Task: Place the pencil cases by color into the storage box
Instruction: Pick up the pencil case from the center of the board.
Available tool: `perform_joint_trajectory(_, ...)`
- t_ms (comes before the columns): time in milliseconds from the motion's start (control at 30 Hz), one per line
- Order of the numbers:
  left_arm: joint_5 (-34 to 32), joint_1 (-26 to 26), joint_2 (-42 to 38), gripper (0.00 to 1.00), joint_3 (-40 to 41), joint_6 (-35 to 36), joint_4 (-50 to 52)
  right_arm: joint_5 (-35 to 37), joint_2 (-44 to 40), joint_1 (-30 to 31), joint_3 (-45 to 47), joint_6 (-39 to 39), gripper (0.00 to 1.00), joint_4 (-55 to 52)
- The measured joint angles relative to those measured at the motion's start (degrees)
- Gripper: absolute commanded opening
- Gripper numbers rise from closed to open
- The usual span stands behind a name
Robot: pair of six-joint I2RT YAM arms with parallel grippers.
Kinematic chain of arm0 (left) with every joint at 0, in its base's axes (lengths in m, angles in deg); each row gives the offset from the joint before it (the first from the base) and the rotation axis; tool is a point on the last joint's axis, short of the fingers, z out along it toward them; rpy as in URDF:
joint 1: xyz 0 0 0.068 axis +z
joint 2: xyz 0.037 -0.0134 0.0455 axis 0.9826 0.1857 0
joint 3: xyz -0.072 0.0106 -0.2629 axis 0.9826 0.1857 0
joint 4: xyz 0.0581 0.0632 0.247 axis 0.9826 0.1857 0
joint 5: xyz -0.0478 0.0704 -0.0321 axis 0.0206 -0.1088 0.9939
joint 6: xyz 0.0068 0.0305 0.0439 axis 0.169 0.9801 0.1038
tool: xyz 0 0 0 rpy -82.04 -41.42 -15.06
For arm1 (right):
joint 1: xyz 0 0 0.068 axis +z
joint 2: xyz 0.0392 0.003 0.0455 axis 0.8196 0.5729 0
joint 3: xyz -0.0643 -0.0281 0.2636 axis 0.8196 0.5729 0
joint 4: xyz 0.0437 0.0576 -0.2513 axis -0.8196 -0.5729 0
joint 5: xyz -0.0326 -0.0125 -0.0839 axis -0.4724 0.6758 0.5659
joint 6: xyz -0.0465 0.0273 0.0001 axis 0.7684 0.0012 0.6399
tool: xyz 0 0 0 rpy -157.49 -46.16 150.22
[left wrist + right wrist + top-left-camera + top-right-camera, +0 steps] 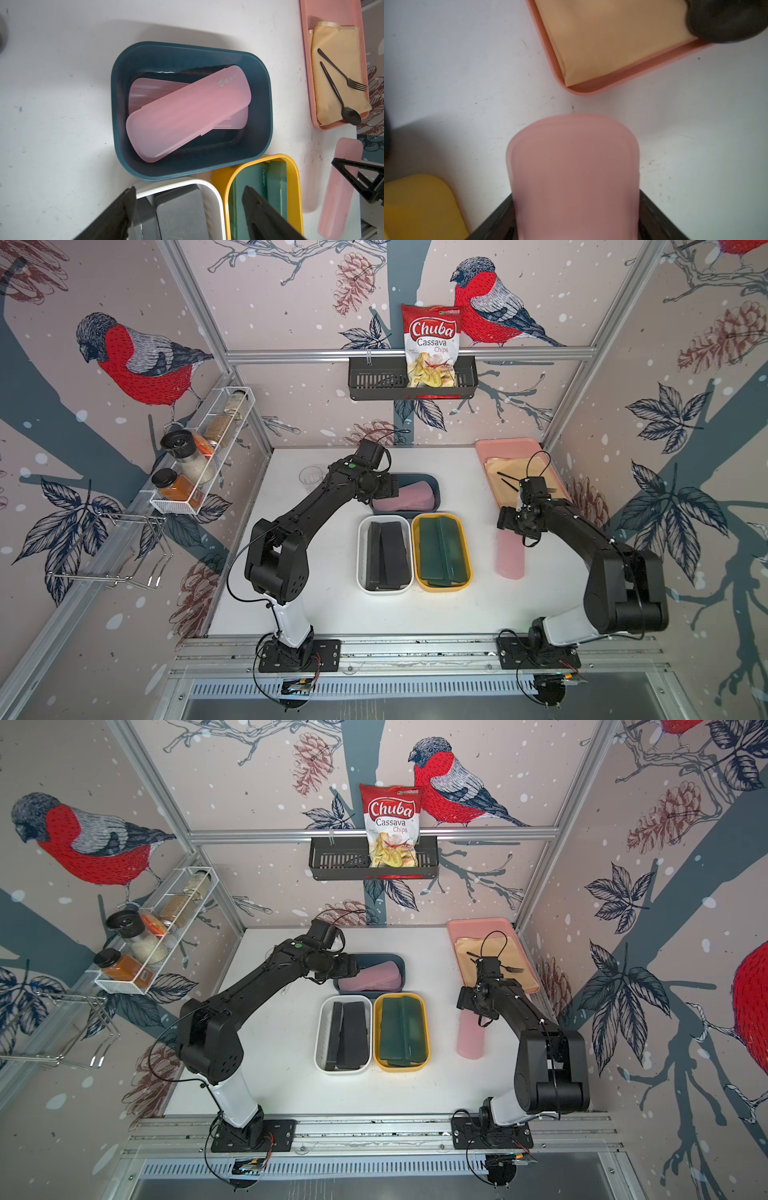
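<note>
Our left claw point(189, 188) hangs over the dark blue plastic tub point(187, 46) with its two black fingers wide apart and nothing between them. Two long flat pink pencil cases point(187, 112) lie crossed inside that tub. Beside it, the white plastic tub point(360, 556) holds flat black pencil cases point(390, 556), and the yellow plastic tub point(469, 560) holds dark green pencil cases point(438, 551). One more long pink pencil case point(512, 560) is up above the white table point(374, 614), near the yellow tub. Our right claw point(575, 193) hugs its far end, a finger pressed on each side. It is lifted. Near it sits a big pink tray point(511, 442) with a tan cloth point(336, 62), a black fork point(353, 83) and a black spoon point(351, 117).
</note>
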Motion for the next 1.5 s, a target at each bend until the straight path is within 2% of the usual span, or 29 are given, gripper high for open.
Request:
perform_joint_trajectory(267,0.0,0.9,-2.3,0.84,2.6,-0.1,-1.7,-2.8,0.5,2.3,-6.6,8.8,0.54,-0.8)
perform_joint_trajectory(633,0.0,1.6,-5.2,0.84,5.7,-0.6,-4.2,-8.7,7.4,7.5,-19.6,24.6,0.54,-3.4)
perform_joint_trajectory(1500,-1.4,4.6,-12.1,0.84,12.5,-3.1,-8.3,-17.4,24.0,21.2,-44.9,49.3,0.54,-6.4)
